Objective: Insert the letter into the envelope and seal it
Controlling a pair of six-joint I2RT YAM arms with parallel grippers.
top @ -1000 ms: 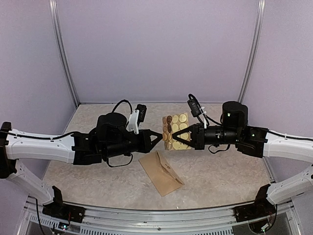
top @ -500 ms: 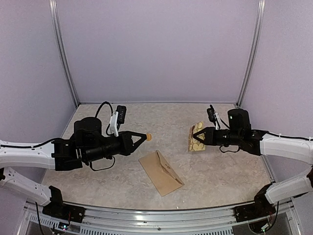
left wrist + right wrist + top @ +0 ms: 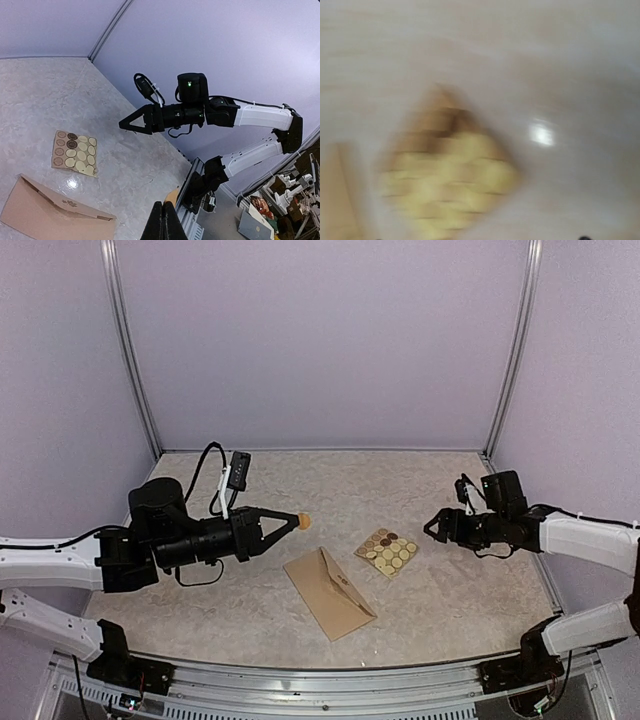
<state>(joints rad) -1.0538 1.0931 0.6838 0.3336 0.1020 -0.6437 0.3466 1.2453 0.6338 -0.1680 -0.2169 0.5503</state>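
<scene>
Sticker card [image 3: 387,552] dropped flat; right gripper [image 3: 436,526] apart; left gripper [image 3: 298,521] clamped on round sticker [image 3: 305,521].

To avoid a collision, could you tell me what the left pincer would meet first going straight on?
Probably the right pincer, which faces it across the table; the sticker card lies lower. Depth is unclear.

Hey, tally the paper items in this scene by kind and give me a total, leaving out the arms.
Brown envelope: 1
Sticker card: 1
Loose round sticker, pinched at the tip of the left gripper: 1
Total: 3
</scene>
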